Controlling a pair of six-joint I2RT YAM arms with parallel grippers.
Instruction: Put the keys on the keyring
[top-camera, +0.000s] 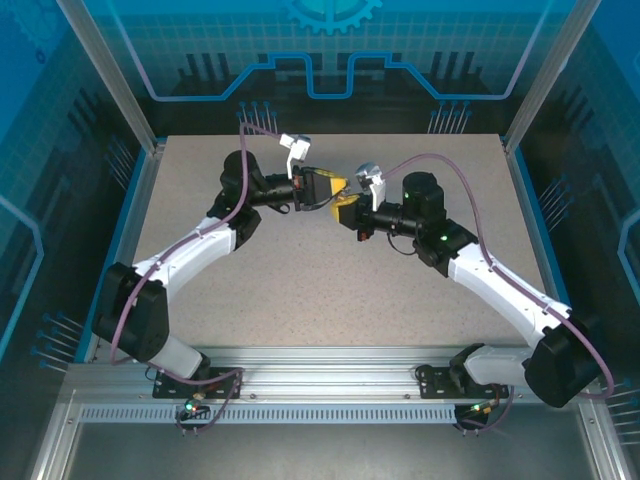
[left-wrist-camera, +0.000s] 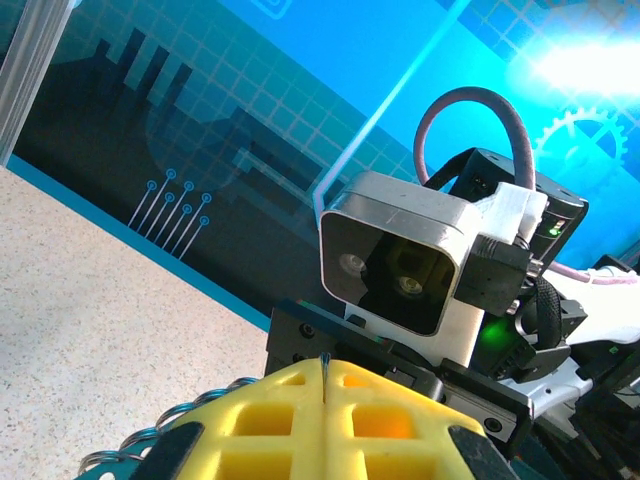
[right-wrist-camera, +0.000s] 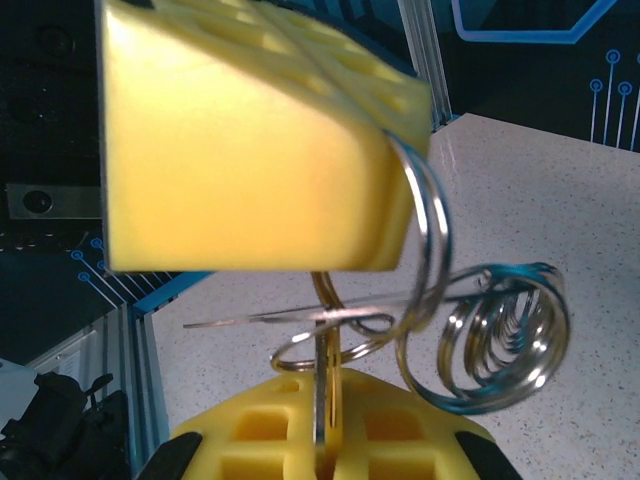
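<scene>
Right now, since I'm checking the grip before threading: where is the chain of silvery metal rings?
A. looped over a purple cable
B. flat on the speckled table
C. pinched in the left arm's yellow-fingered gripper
C: the silvery metal rings hang from the shut left gripper; the right gripper pinches the small key.

I see the counter (top-camera: 330, 290) from overhead as a pale, speckled slab, with blue trim (top-camera: 138, 200) along its 9 and 3 o'clock edges. At 6 o'clock an aluminium rail (top-camera: 320, 362) runs across its near edge.
</scene>
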